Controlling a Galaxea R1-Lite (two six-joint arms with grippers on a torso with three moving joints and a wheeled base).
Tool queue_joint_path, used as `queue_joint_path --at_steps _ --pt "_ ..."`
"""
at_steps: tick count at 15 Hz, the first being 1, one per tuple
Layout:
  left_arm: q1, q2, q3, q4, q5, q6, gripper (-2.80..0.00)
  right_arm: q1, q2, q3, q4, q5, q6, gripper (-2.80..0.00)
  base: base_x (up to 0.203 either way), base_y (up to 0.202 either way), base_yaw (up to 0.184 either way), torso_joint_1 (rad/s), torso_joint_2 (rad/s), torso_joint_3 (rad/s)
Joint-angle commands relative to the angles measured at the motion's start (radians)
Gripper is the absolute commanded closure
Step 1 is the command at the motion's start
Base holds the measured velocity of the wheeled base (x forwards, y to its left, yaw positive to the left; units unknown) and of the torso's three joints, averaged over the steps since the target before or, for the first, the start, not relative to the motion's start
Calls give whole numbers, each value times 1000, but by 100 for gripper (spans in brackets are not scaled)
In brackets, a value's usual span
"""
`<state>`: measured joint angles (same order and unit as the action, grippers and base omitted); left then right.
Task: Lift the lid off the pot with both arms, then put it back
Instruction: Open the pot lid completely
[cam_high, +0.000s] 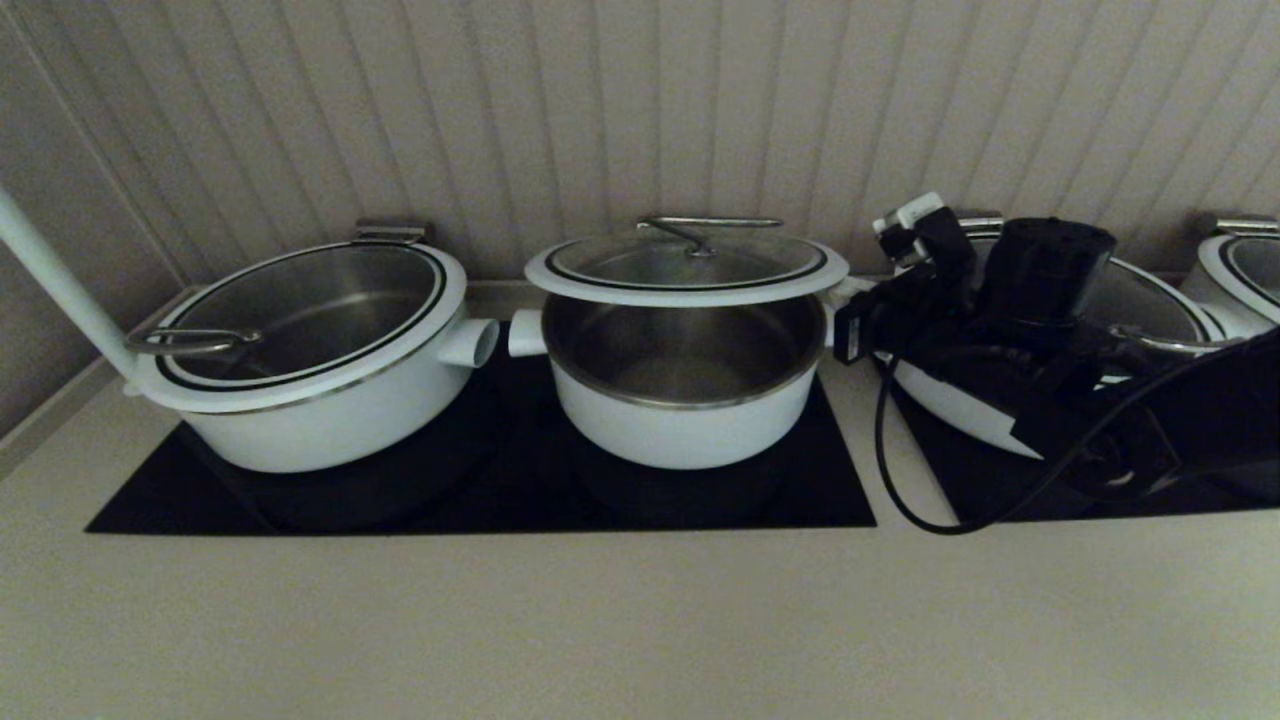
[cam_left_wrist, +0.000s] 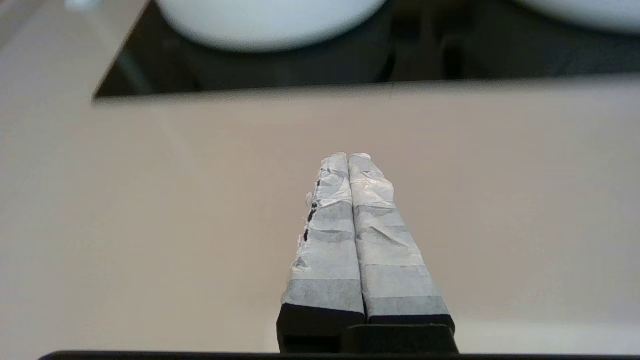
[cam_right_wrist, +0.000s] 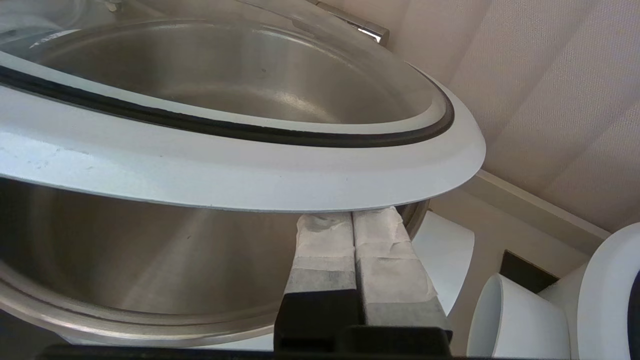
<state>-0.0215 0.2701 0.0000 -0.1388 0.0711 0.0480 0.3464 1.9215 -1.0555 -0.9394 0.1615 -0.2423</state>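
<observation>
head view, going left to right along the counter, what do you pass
Wide lidded pot on the black cooktop → the pot with the lid raised above it → right gripper at the lid's edge → another lidded pot behind the right arm.

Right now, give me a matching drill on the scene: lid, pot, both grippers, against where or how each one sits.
Things:
1. lid
2. pot
3. left gripper
4. right gripper

States:
A. shut, over bare counter, holding nothing
B. shut, tips tucked under the lid's white edge
C. standing on the black cooktop, steel inside showing
D. raised, with a gap below it at the front

Pairs: 1-D, 2-C, 3-A, 4-B
</observation>
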Motion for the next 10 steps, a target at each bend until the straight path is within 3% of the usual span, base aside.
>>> queue_joint_path --at_steps 1,2,6,10 --pt "10 -106 0 27 -9 78 0 1 -2 1 -6 1 -2 0 0 0 0 0 0 0" --pt "11 -118 0 40 -33 109 0 0 -2 0 -6 1 -2 0 0 0 0 0 0 0" --pt "12 -173 0 81 -58 114 0 2 -1 1 -7 3 -2 0 0 0 0 0 0 0" --pt "15 -269 0 146 -82 52 0 2 -6 2 -10 4 0 0 0 0 0 0 0 0"
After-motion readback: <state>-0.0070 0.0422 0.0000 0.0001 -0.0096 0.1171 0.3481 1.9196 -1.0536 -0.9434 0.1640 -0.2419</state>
